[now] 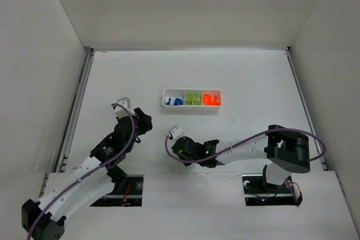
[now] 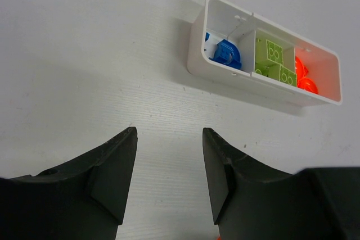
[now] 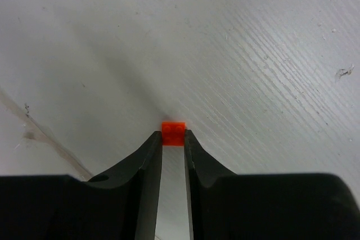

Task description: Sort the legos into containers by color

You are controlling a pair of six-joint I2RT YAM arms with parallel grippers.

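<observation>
With right jaws narrowed on the orange lego [image 3: 173, 133] on the tabletop [image 3: 253, 54] and left jaws wide, empty, firm up the tip-pinch and lift straight before carrying to the tray's [image 1: 191, 110] right-end orange compartment [image 1: 220, 100].

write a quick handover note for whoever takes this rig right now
Left pincer: open, empty, hovering over the table short of the tray.
Right pincer: shut on an orange lego at its fingertips, close to the table.
Tray, seen from above: blue pieces in the left compartment, green pieces in the middle, orange pieces in the right.
Done: those are sorted by colour.
Left to do: drop the orange lego in the right compartment. No other loose piece is clearly visible.
</observation>
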